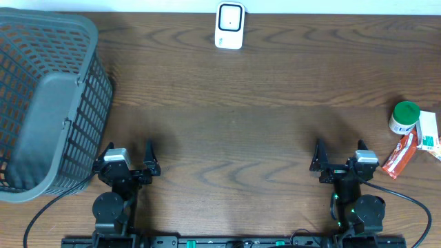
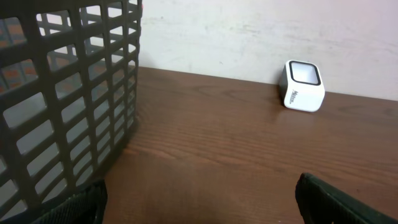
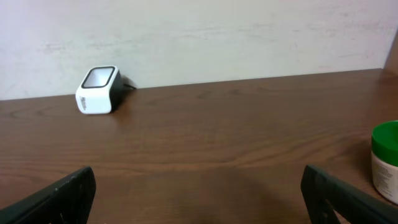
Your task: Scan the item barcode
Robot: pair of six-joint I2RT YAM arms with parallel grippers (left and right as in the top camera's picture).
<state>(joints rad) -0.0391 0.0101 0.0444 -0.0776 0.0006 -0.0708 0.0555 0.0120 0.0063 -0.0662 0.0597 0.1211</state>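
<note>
Overhead, the grey basket (image 1: 48,103) runs off the left edge and the white-and-green packet (image 1: 430,131) off the right. No barcode can be made out on that packet, the green-lidded jar (image 1: 404,117) or the red packet (image 1: 401,156), which lie together at the right edge of the table (image 1: 234,131), beside the right gripper (image 1: 340,157). Only this view shows the packets: the right wrist camera catches a slice of the jar, and basket mesh fills the left of the left wrist camera. Right and left gripper (image 1: 129,157) both stand spread wide and empty, well apart from the white scanner (image 1: 229,25) at the far edge.
</note>
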